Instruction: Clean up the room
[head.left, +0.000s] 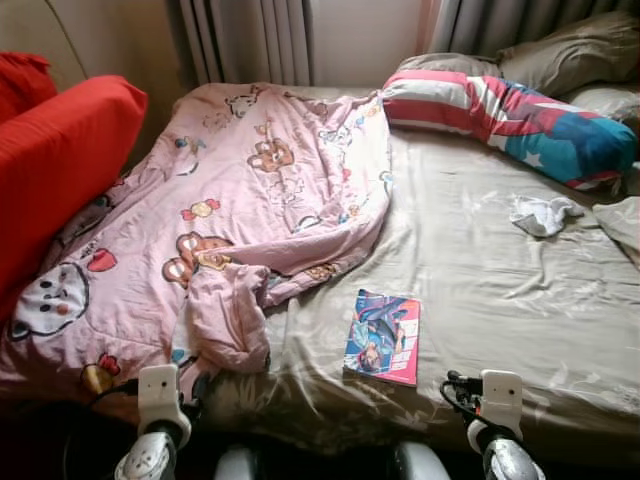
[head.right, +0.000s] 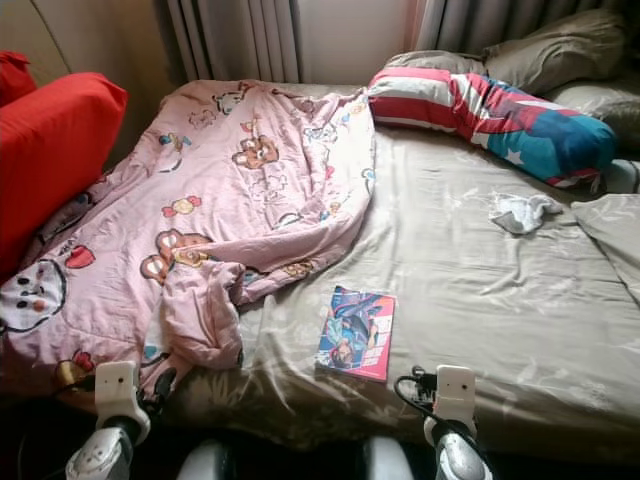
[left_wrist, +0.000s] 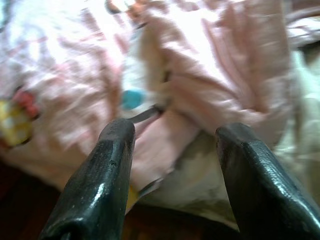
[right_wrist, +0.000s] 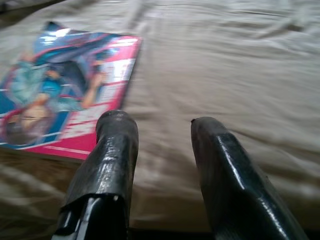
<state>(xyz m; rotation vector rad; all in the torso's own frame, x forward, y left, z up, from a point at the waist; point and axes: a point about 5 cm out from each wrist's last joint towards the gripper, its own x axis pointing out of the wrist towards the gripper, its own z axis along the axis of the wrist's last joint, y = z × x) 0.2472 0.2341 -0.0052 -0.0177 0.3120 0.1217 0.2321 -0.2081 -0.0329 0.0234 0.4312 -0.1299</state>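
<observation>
A bed with a tan sheet (head.left: 480, 290) lies before me. A pink cartoon-print blanket (head.left: 250, 190) is crumpled over its left half, one fold hanging toward the front edge. A colourful magazine (head.left: 383, 337) lies flat on the sheet near the front edge. A small white cloth (head.left: 541, 214) rests on the right side. My left gripper (left_wrist: 177, 130) is open, low at the bed's front edge, facing the blanket (left_wrist: 210, 65). My right gripper (right_wrist: 162, 120) is open just over the sheet, with the magazine (right_wrist: 65, 95) close beside it and nothing between the fingers.
A red, white and blue striped pillow (head.left: 510, 115) and tan pillows (head.left: 570, 55) lie at the head of the bed. A big red cushion (head.left: 60, 160) stands along the left side. Curtains (head.left: 250, 40) hang behind. Bare sheet spreads right of the magazine.
</observation>
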